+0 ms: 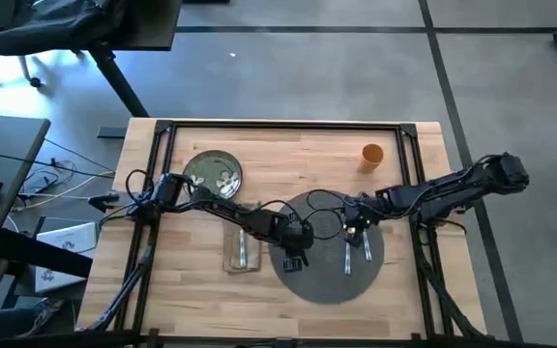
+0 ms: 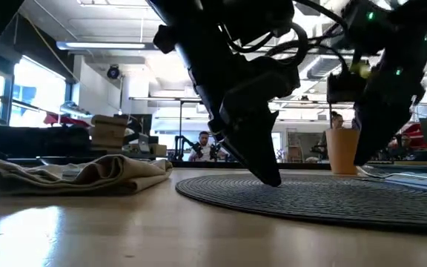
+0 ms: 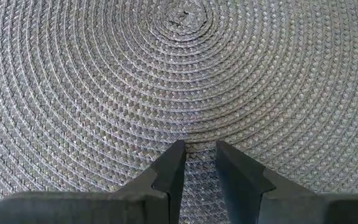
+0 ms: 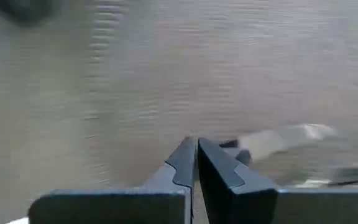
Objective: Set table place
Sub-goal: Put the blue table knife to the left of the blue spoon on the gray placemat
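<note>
wooden table (image 1: 288, 145) under both arms, office room behind. going left to right: the green plate (image 1: 213, 175) sits toward the far left, the beige napkin (image 1: 243, 249) lies just left of the round grey mat (image 1: 329, 282). the left gripper (image 1: 294, 255) rests low on the mat's left edge, jaws slightly spread and empty. the right gripper (image 1: 357, 228) hangs over two pieces of cutlery (image 1: 356, 255) on the mat, jaws pressed together, holding nothing visible. the cutlery's long axes run near-to-far, directly below the right arm, which looks nearer. the orange cup (image 1: 372, 155) stands far right.
</note>
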